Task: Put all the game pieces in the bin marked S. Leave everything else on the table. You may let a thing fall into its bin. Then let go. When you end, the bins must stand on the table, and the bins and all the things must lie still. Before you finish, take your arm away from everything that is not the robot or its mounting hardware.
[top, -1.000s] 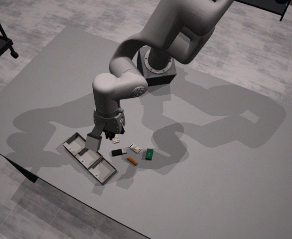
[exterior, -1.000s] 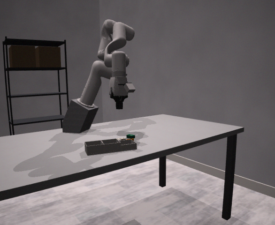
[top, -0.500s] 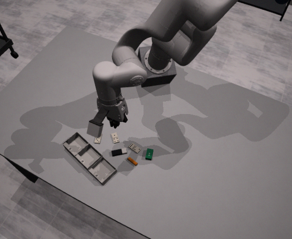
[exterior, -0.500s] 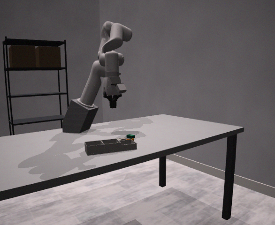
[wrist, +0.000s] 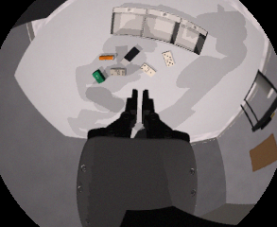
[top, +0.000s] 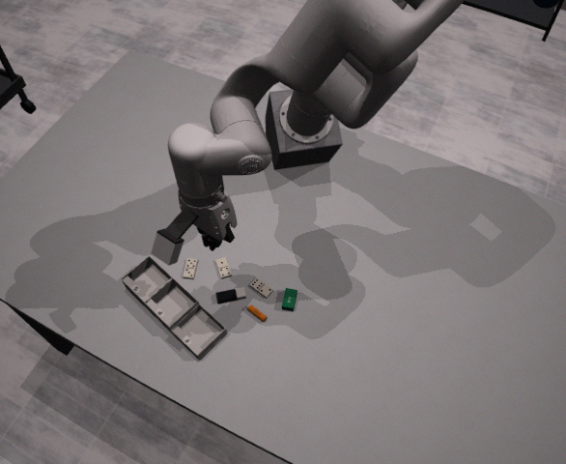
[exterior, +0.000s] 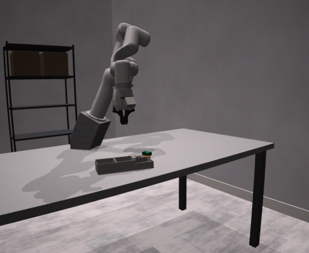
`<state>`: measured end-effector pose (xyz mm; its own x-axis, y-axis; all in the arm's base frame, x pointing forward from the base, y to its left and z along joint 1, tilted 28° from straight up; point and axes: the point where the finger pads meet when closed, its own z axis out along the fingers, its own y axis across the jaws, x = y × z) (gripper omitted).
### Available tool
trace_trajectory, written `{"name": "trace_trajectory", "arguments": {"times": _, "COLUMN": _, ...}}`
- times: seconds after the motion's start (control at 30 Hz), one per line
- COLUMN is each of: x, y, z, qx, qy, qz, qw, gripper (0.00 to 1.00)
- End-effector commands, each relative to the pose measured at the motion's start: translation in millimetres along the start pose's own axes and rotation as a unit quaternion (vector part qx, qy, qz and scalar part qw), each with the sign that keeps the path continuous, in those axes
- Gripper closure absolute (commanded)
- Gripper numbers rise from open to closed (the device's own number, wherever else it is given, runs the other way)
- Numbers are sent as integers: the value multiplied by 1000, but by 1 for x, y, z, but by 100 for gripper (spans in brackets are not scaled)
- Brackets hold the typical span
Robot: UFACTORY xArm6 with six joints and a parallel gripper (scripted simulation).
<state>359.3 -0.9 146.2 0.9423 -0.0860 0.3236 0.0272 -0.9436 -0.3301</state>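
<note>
Three white dominoes [top: 189, 268] [top: 222, 267] [top: 261, 287] lie flat on the table beside a row of three joined grey bins [top: 212, 343] [exterior: 116, 167] [wrist: 157, 25]. The dominoes also show in the wrist view [wrist: 168, 57] [wrist: 148, 68] [wrist: 117, 71]. The marks in the bins are too small to read. My gripper [top: 216, 243] [exterior: 124, 119] [wrist: 140, 96] is open and empty. It hangs high above the table, behind the dominoes.
A black-and-white block [top: 230, 295] [wrist: 132, 55], an orange piece [top: 256, 312] [wrist: 106, 57] and a green block [top: 289, 298] [exterior: 146, 153] [wrist: 98, 75] lie near the dominoes. The arm's base [top: 303, 139] stands at the table's back. A black shelf [exterior: 40, 95] stands beyond.
</note>
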Motion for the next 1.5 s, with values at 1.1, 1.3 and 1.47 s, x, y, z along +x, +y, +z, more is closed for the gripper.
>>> {"name": "trace_trajectory", "arguments": {"times": 1.1, "x": 95, "y": 133, "z": 117, "qx": 2, "qy": 0, "qz": 92, "qw": 996, "gripper": 93}}
{"name": "trace_trajectory", "arguments": {"times": 1.3, "x": 95, "y": 133, "z": 133, "qx": 2, "qy": 0, "qz": 92, "qw": 996, "gripper": 93}}
{"name": "trace_trajectory", "arguments": {"times": 1.47, "x": 95, "y": 133, "z": 141, "qx": 2, "qy": 0, "qz": 92, "qw": 996, "gripper": 93}}
